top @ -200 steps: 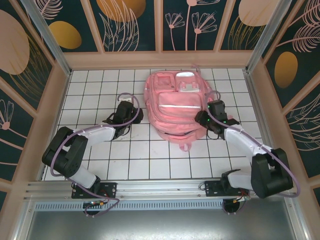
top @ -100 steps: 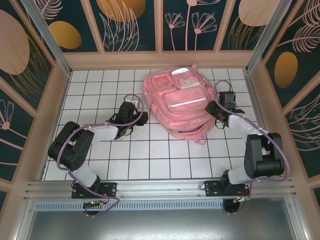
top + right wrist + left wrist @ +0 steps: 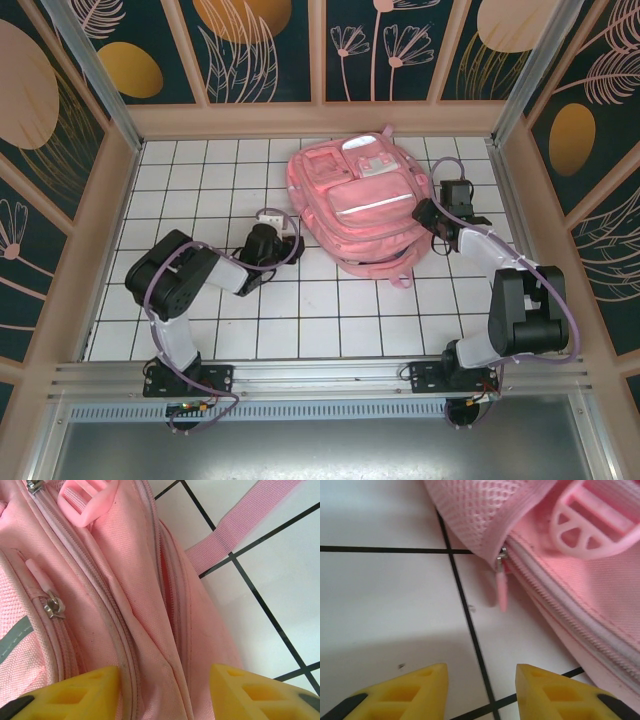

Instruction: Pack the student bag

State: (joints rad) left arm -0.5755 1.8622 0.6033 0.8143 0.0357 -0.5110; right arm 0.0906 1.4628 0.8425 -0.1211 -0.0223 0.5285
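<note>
White tiled table [image 3: 200, 180] with a dark grid. It is boxed in by wood-framed walls [image 3: 250, 50] with dark floral panels, and a metal rail [image 3: 320, 375] runs along the near edge.

The student bag [image 3: 355, 195] lies flat at back centre-right of the table, front pockets up, pale stripe [image 3: 368, 205] across the middle.

Left end effector [image 3: 285, 240] is low over the table, just beside the bag's left lower edge. In the left wrist view its yellow fingertips [image 3: 432, 680] are parted to a moderate gap, with only bare tile between them, holding nothing. Ahead of it are a pink zipper pull [image 3: 502, 590] hanging at the bag's edge, a zip line running right, and a pink plastic buckle [image 3: 592, 520] above.

Right end effector [image 3: 422, 213] is at the bag's right side. In the right wrist view its fingertips [image 3: 95, 685] are parted about midway, nothing clamped, with the bag's side folds right in front. Cannot tell if the tips touch the fabric. A second zipper pull [image 3: 42, 582] is on the left and a pink strap [image 3: 250, 525] lies across the tiles on the right.
</note>
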